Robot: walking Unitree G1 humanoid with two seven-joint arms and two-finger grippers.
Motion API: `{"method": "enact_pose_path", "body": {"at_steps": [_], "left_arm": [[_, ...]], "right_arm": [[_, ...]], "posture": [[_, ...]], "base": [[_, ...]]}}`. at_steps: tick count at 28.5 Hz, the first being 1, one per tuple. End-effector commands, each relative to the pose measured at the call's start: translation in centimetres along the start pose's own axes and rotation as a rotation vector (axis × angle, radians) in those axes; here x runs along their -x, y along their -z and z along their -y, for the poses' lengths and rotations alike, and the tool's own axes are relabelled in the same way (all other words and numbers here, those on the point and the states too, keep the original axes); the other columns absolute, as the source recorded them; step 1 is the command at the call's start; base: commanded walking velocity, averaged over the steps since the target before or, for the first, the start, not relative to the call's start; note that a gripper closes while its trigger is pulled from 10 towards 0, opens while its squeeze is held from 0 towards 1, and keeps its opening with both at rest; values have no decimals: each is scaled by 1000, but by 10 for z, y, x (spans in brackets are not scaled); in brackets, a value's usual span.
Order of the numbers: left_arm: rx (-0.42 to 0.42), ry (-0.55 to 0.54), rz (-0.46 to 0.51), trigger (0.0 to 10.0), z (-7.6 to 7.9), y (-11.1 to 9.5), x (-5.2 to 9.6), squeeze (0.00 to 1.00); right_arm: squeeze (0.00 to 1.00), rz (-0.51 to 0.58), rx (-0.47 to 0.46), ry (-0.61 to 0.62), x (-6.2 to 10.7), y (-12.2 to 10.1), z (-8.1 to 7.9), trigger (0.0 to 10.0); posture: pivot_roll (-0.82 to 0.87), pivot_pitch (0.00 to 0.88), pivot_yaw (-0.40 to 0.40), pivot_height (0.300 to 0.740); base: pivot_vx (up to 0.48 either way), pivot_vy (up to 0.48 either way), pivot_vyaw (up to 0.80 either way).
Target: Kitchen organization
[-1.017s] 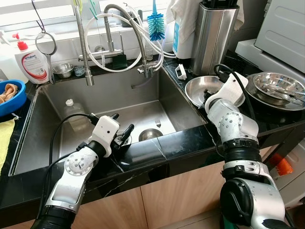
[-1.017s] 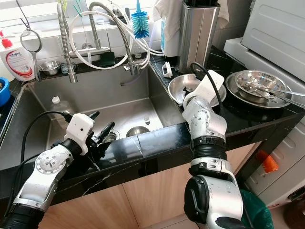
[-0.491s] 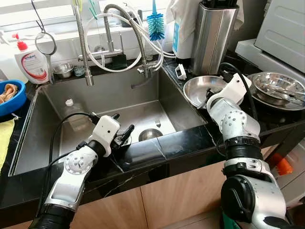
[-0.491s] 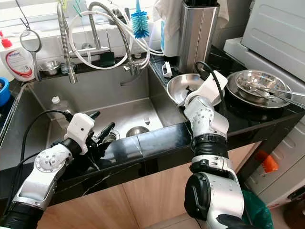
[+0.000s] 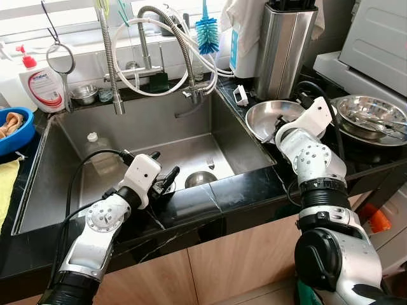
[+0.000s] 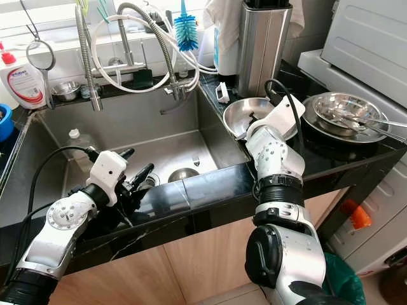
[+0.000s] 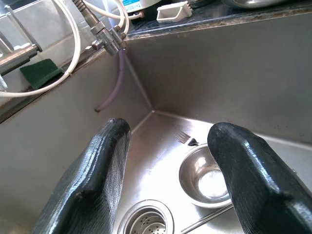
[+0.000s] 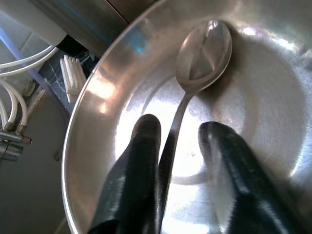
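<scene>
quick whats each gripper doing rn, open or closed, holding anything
Left gripper: open, holding nothing, hovering over the sink.
Right gripper: open, its fingers either side of the spoon handle inside the steel bowl, not clamped on it.

My right pincer (image 8: 178, 161) sits inside the steel bowl (image 5: 270, 117); its parted fingers straddle the handle of the spoon (image 8: 195, 83), and the bowl's rim walls me in. Behind the bowl the tall steel canister (image 5: 287, 47) blocks the way. My left pincer (image 7: 170, 170), fingers apart, has open room in the sink (image 5: 70, 165); a small bowl (image 7: 207, 178) and drain (image 7: 146, 222) lie below it, faucet hoses (image 5: 184, 57) above.
</scene>
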State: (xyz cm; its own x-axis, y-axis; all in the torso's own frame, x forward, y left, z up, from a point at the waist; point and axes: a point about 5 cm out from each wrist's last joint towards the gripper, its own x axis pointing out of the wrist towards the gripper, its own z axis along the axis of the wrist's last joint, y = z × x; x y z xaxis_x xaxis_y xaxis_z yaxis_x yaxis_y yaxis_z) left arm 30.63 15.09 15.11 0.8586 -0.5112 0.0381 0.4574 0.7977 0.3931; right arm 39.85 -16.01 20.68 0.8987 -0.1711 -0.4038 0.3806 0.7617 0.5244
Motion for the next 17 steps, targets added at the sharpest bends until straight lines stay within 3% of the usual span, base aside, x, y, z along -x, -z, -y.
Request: {"method": "enact_pose_path", "body": {"at_steps": [1, 2, 3, 4, 5, 6, 13, 14, 15, 16, 17], "left_arm": [[-20, 45, -32, 10000, 3, 5, -1, 0], [-20, 46, -33, 10000, 3, 5, -1, 0], [-19, 47, -33, 10000, 3, 5, -1, 0], [-18, 53, -36, 10000, 4, 6, -1, 0], [-18, 59, -39, 10000, 4, 6, -1, 0], [-16, 64, -39, 10000, 5, 6, -2, 0], [-13, 80, -39, 10000, 8, 6, -3, 0], [-13, 84, -39, 10000, 8, 6, -3, 0], [-13, 85, -39, 10000, 9, 6, -3, 0], [-13, 87, -39, 10000, 9, 7, -3, 0], [-15, 89, -40, 10000, 9, 7, -4, 0]], "right_arm": [[0, -30, -25, 5, -1, 3, -2, 2196], [0, -31, -28, 5, -1, 3, -2, 2824], [0, -32, -29, 4, -2, 3, -2, 2824], [0, -33, -29, -1, -2, 3, -3, 4235], [0, -34, -28, -9, -2, 3, -4, 4235], [0, -40, -40, -7, -2, 4, -4, 10000], [0, -37, -66, 1, -3, 0, -4, 10000], [0, -34, -71, -2, -3, 0, -4, 5529], [0, -33, -73, -2, -3, 0, -4, 5529], [0, -32, -75, -3, -3, 0, -4, 0], [0, -31, -79, -3, -3, 0, -4, 0]], "posture": [[-106, 0, 79, 740], [-107, 0, 80, 740], [-107, 0, 80, 740], [-108, 0, 83, 740], [-110, 0, 84, 740], [-110, 0, 84, 740], [-112, 0, 87, 740], [-114, 0, 89, 740], [-114, 0, 89, 740], [-113, 0, 88, 740], [-113, 0, 87, 740]], "base": [[0, 0, 0], [0, 0, 0], [0, 0, 0], [0, 0, 0], [0, 0, 0], [0, 0, 0], [0, 0, 0], [0, 0, 0], [0, 0, 0], [0, 0, 0], [0, 0, 0]]}}
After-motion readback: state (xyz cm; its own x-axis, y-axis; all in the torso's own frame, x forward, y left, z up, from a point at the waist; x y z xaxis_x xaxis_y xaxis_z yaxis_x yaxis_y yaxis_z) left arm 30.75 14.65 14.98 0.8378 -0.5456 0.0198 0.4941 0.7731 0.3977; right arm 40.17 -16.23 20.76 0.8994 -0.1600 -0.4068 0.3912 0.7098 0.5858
